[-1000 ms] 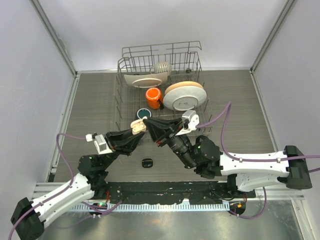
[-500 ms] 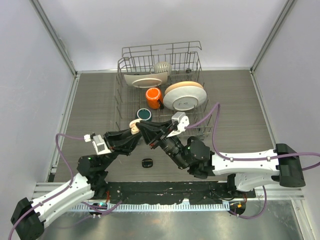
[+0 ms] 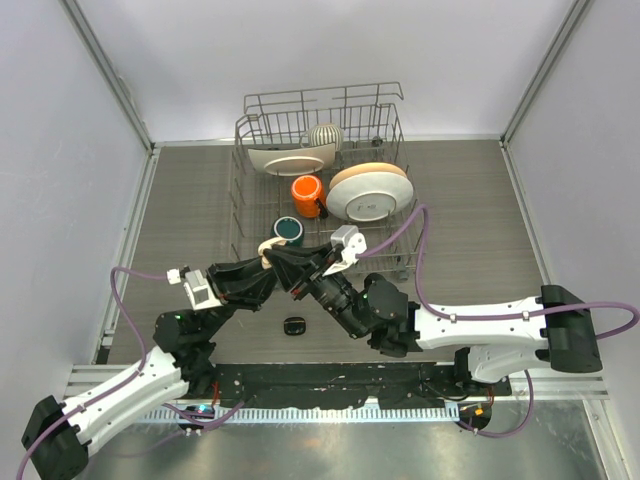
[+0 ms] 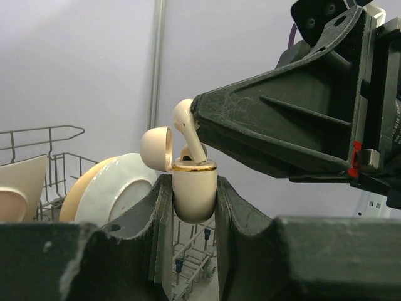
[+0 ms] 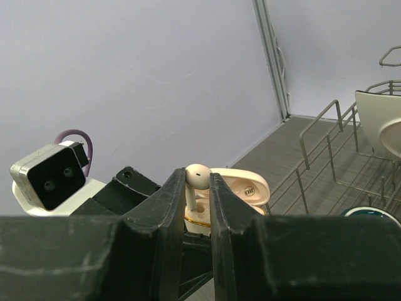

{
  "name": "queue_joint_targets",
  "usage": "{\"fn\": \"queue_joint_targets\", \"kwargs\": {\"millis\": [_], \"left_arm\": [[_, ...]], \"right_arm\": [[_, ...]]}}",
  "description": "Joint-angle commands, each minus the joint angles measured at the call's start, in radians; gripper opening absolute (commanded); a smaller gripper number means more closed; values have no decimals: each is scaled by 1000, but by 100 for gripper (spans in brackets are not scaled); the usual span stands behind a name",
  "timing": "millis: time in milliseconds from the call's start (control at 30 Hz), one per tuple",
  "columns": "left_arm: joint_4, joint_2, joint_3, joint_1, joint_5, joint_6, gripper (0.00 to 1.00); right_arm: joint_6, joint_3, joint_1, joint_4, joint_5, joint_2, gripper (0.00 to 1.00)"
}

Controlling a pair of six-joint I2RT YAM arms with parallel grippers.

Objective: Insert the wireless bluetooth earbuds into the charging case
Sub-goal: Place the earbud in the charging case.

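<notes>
My left gripper (image 4: 194, 186) is shut on a cream charging case (image 4: 195, 202) with a gold rim, held upright with its lid (image 4: 155, 148) flipped open. A cream-white earbud (image 4: 185, 118) is pinched in my shut right gripper (image 5: 197, 180), its stem pointing down into the open case (image 5: 202, 221). In the top view the two grippers meet tip to tip, left gripper (image 3: 264, 266) and right gripper (image 3: 274, 258), in front of the dish rack, with the case (image 3: 267, 246) between them. A small black case (image 3: 294, 325) lies on the table below them.
A wire dish rack (image 3: 240, 190) stands just behind the grippers, holding plates (image 3: 368, 190), an orange mug (image 3: 307, 195), a teal mug (image 3: 288, 229) and a ribbed bowl (image 3: 323, 135). Purple cables loop from both wrists.
My right arm has swung left with the earbud until its tip meets the case in the left gripper. The left arm has barely moved.
</notes>
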Motion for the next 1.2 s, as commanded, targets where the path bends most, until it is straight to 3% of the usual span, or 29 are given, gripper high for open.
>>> {"fn": "queue_joint_targets", "kwargs": {"millis": [0,1167], "left_arm": [[61,-9,49,1,5,5,0],[124,-1,55,2,-79,39,0]], "right_arm": [[5,48,5,19,19,16,1],[-38,2,31,-44,27,1,1]]}}
